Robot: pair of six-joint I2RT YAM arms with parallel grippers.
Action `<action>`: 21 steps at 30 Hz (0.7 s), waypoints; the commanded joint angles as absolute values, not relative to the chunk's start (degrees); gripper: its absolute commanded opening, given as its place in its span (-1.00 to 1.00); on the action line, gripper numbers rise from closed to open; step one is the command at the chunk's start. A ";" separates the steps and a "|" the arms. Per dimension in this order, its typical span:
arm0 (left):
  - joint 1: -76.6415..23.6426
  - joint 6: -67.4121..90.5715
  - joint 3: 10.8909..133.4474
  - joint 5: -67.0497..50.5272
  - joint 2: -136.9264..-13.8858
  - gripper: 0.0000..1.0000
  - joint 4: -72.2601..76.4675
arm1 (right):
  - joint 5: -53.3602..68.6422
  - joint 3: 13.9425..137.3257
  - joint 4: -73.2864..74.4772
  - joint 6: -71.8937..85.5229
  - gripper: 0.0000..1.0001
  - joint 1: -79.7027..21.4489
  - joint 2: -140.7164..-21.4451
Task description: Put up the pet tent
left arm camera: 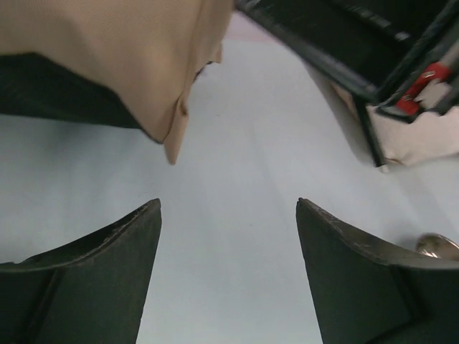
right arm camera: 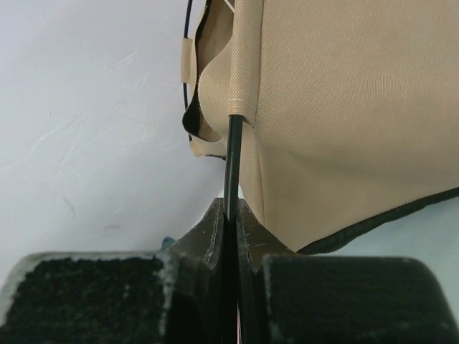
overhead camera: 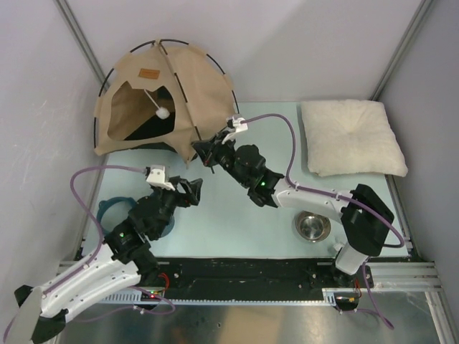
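Observation:
The tan pet tent [overhead camera: 161, 100] stands domed at the back left, with black poles arching over it, a brown label patch [overhead camera: 149, 72] and a white pompom [overhead camera: 164, 112] hanging in its dark opening. My right gripper [overhead camera: 204, 150] is at the tent's near right corner, shut on a thin black pole [right arm camera: 232, 165] that comes out of a tan fabric sleeve. My left gripper [overhead camera: 193, 188] is open and empty, high over the table just in front of the tent's corner flap [left arm camera: 176, 125].
A cream pillow [overhead camera: 350, 136] lies at the back right. A steel bowl [overhead camera: 313, 226] sits near the right arm's base. A blue bowl [overhead camera: 112, 210] is partly hidden under the left arm. White walls close in on the left and back.

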State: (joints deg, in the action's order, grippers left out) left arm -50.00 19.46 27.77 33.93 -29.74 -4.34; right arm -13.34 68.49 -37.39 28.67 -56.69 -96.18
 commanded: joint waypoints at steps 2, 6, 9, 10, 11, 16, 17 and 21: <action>-45.46 17.81 31.49 14.47 -26.57 0.65 -5.97 | -7.92 71.66 -28.29 30.30 -1.00 -56.19 -91.97; -40.49 21.70 31.85 -0.72 -26.81 0.68 -4.92 | -3.85 72.04 -25.53 31.86 -1.00 -55.55 -91.16; -38.32 24.74 32.42 -9.51 -29.64 0.64 -1.99 | -2.62 72.26 -24.94 32.41 -1.00 -55.48 -90.93; -37.40 25.64 32.78 -12.00 -31.17 0.64 -0.29 | -2.19 72.30 -24.86 32.69 -1.00 -55.47 -90.95; -36.67 27.10 33.31 -15.45 -32.42 0.66 1.00 | -1.84 72.32 -24.78 33.00 -1.00 -55.46 -91.00; -31.90 33.43 34.91 -25.27 -38.52 0.70 5.32 | -0.85 72.41 -23.03 33.26 -1.00 -55.47 -90.83; -31.29 34.42 34.64 -26.13 -38.64 0.69 6.39 | 0.23 72.42 -22.72 33.24 -1.00 -55.47 -90.77; -29.28 36.67 33.91 -27.96 -38.86 0.66 9.66 | 1.68 72.42 -21.51 33.35 -1.00 -55.72 -90.64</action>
State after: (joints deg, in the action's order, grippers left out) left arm -31.07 31.88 32.77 -20.80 -39.38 2.87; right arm -0.64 69.87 -22.44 32.58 -55.66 -93.41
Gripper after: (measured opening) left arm 0.845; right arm 0.075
